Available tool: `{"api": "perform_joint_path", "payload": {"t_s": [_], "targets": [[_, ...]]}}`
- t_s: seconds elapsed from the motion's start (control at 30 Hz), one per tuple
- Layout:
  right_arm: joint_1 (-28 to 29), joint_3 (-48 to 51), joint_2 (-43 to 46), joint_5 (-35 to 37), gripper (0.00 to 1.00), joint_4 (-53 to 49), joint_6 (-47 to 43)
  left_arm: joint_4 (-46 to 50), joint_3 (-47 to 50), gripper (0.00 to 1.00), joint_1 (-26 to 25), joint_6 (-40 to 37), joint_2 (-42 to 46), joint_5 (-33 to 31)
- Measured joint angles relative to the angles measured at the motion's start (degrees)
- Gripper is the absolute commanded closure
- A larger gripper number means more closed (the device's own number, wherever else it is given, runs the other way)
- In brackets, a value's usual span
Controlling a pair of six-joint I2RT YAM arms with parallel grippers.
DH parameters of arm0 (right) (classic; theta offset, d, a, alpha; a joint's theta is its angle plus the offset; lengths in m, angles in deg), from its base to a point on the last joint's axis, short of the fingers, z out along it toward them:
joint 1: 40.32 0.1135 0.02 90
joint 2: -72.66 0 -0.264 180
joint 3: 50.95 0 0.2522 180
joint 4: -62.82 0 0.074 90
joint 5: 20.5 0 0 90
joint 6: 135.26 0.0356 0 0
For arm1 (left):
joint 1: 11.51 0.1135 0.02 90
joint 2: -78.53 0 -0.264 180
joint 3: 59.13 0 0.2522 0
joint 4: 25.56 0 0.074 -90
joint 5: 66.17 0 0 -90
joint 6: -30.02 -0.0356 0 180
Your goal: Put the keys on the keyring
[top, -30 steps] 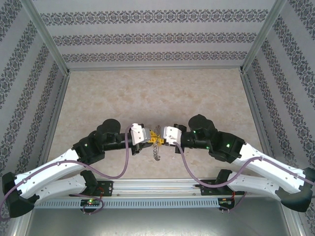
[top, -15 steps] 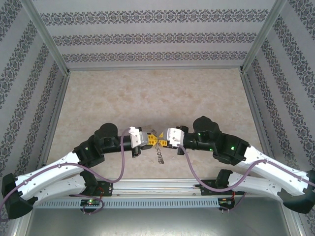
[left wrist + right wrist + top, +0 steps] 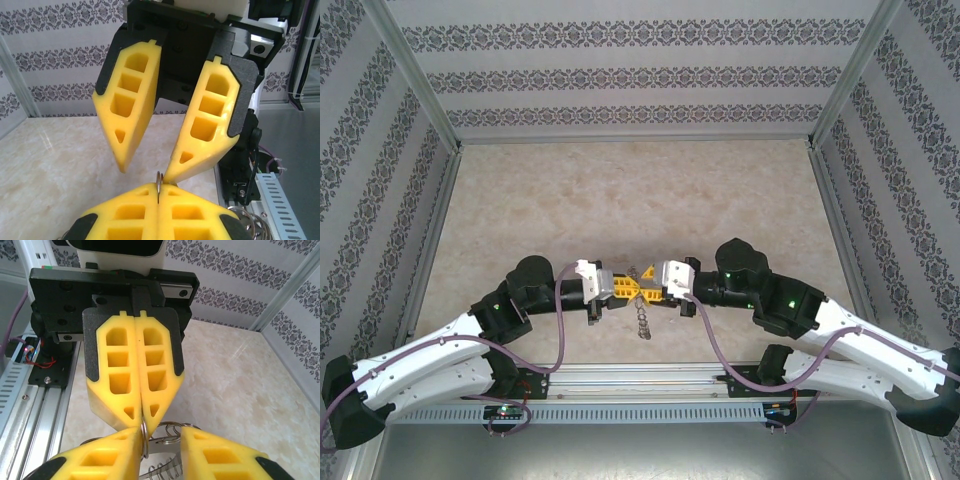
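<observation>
Right pincer (image 3: 161, 432) newly parted, released; left pincer (image 3: 158, 189) still clenched on keyring (image 3: 642, 318)

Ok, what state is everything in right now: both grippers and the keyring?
Left gripper: shut, pinching the keyring's edge.
Right gripper: open, jaws apart with the keyring between them.
Keyring: held by the left gripper, its loops hanging limp below.
</observation>
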Motion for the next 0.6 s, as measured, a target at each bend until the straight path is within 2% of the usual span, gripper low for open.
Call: {"api": "perform_joint_path", "payload": {"t_s": [0.5,0.6], "targets": [[0.0,2.32,1.6,-3.02,0.72,1.22,1.51,-0.87,0.0,1.0,0.0,0.17,0.85,0.79],[0.0,2.51,1.6,-3.43,0.75,1.27,1.49,-0.87,-0.02,1.0,0.0,0.17,0.85,0.81]]}}
